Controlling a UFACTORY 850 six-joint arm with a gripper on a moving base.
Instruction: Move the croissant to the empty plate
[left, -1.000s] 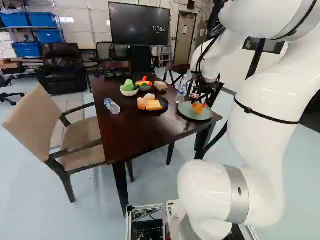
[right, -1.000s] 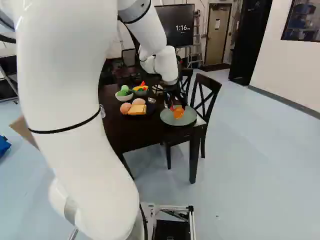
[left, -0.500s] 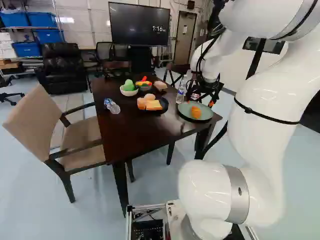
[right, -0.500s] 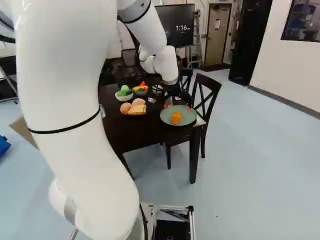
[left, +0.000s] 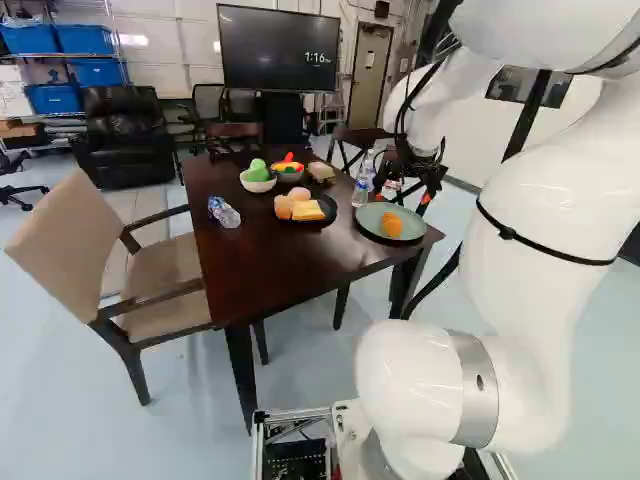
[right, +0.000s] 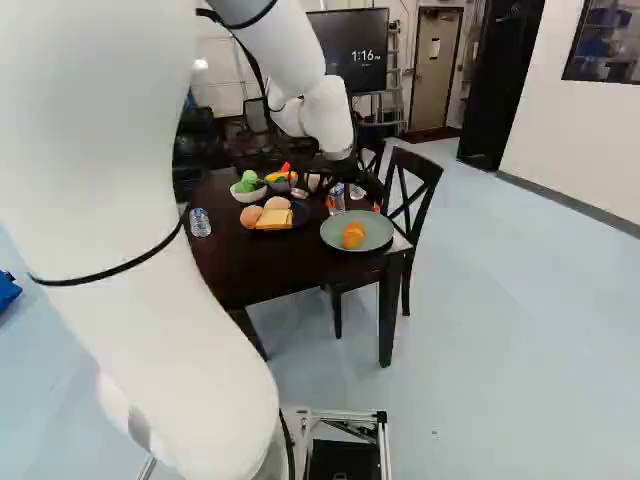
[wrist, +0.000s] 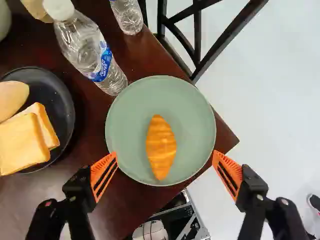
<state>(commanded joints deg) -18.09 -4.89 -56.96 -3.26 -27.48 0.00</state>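
Observation:
The orange-brown croissant (wrist: 161, 147) lies near the middle of the green plate (wrist: 195, 112), at the table's corner. In the right base view the croissant (right: 353, 235) rests on the same plate (right: 378, 228). My gripper (right: 352, 207) hangs above and behind the plate, with clear space between it and the croissant. In the wrist view the gripper (wrist: 166, 172) stands wide open, its orange pads far apart with nothing held. The black plate (wrist: 65, 107) beside holds bread slices and a bun.
Two water bottles (wrist: 90, 52) (wrist: 127, 15) stand beside the green plate. Another bottle (left: 223, 212) lies on the table (left: 270, 265). Bowls of toy food (left: 258, 182) (left: 288, 176) sit farther back. A dark wooden chair (right: 412, 195) stands close to the table's corner.
The gripper has opened and let go of the croissant, which stays on the green plate. The arm has drawn up and back from it. The base has not moved.

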